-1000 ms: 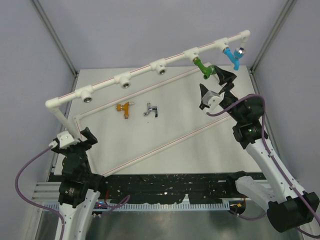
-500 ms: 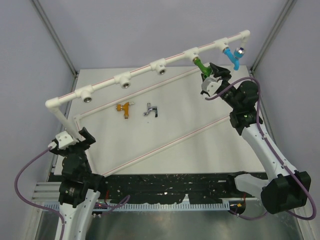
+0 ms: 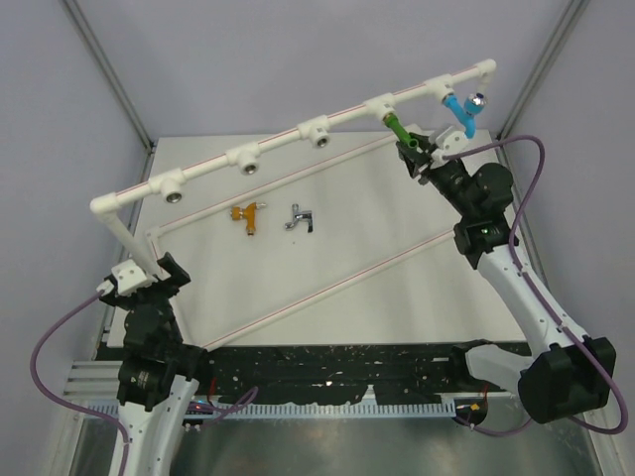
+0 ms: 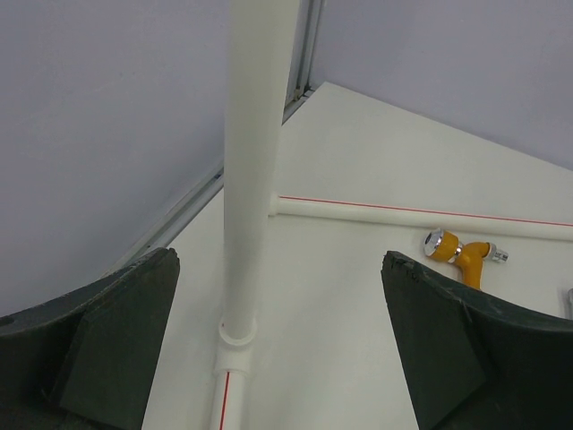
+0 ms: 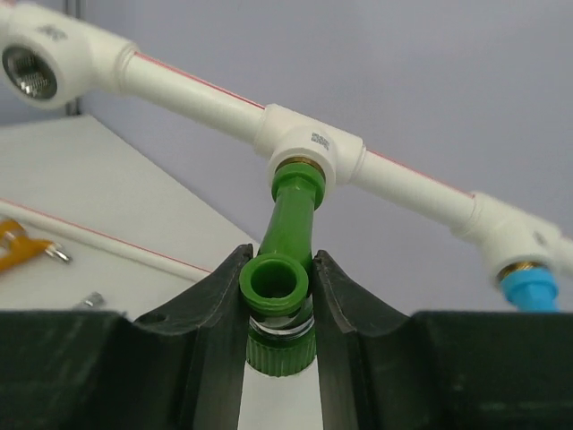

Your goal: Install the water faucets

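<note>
The green faucet [image 3: 399, 132] hangs screwed into a tee of the white pipe frame [image 3: 283, 142]. My right gripper [image 3: 422, 151] is shut on its lower end; in the right wrist view both fingers press the green faucet's [image 5: 277, 287] spout ring at my right gripper [image 5: 277, 260]. The blue faucet [image 3: 459, 111] sits in the neighbouring tee [image 5: 528, 291]. The orange-gold faucet [image 3: 245, 214] and the silver faucet [image 3: 300, 218] lie loose on the table. My left gripper [image 3: 149, 273] stands open by the frame's left upright [image 4: 255, 134], holding nothing [image 4: 279, 260].
Three open sockets [image 3: 247, 165] face forward along the raised pipe. Thin frame pipes [image 3: 327, 283] lie across the table. Enclosure posts [image 3: 109, 79] stand at the back corners. A black cable track [image 3: 337, 362] runs along the near edge.
My right gripper moved toward the pipe, came round the green faucet's lower end and shut on it. The left arm and the loose faucets have not moved.
</note>
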